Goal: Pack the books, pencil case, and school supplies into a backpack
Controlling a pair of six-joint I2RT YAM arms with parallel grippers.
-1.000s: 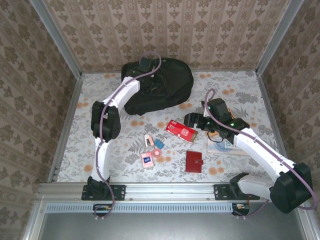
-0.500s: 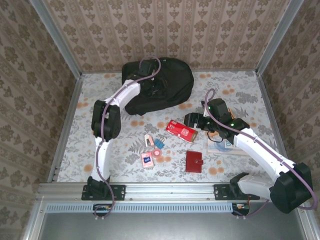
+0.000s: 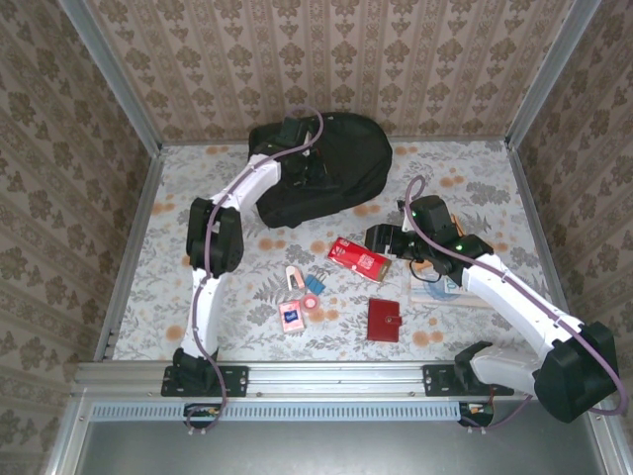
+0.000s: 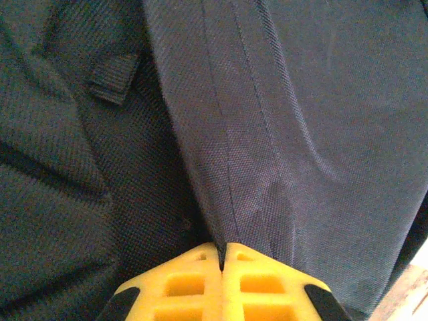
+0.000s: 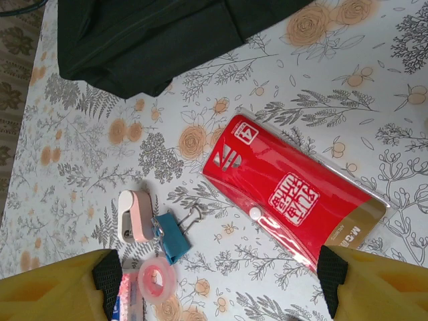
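Left gripper (image 4: 222,253) pinched shut on black backpack (image 3: 341,163) fabric, 12 o'clock on table. Right gripper (image 5: 214,294) spread wide, empty, above red pouch (image 5: 294,200). Blue binder clip (image 5: 175,244) and pink tape roll (image 5: 155,277) at pouch's 8 o'clock.

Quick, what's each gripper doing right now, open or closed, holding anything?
Left gripper: closed, pinching backpack fabric.
Right gripper: open, empty, above the red pencil case.
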